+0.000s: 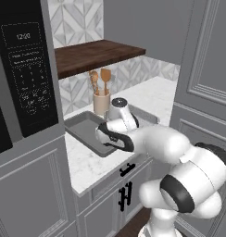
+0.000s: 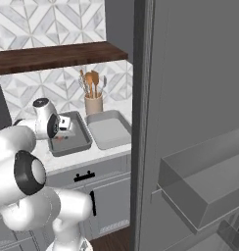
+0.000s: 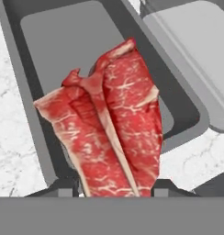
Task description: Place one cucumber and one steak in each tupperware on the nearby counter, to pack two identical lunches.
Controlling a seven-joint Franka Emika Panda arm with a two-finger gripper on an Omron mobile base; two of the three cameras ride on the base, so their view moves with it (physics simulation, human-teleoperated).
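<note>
In the left base view, a black microwave (image 1: 24,69) occupies the far left, set in grey cabinetry, with a dark brown wooden shelf (image 1: 94,54) to its right above a patterned tile backsplash. Below the shelf, the white marble-look counter (image 1: 87,166) carries the dark grey tupperware (image 1: 80,129), and a beige utensil cup (image 1: 101,102) holding wooden utensils stands just behind that tray. The white arm reaches over the near right part of the dark tray, hiding the hand's lower end in this view. In the right base view, the gripper (image 2: 62,133) hangs above the left half of the dark grey tupperware (image 2: 77,142), and a small patch of red shows directly beneath the hand. The lighter grey tupperware (image 2: 111,131) lies just beside the dark one on its right, the rims close together, and the utensil cup (image 2: 93,103) stands behind the gap between the two trays. A tall grey panel fills the right of this view. In the hand view, the steak (image 3: 109,133), a dark red slab with white streaks, lies between the two open finger tips, a gap showing beside its lower end. The steak is over the dark grey tupperware (image 3: 54,36), whose visible floor is bare; whether the meat touches the floor cannot be told. The lighter grey tupperware (image 3: 196,55) sits at the upper right, and the counter (image 3: 13,137) shows at the left edge.
</note>
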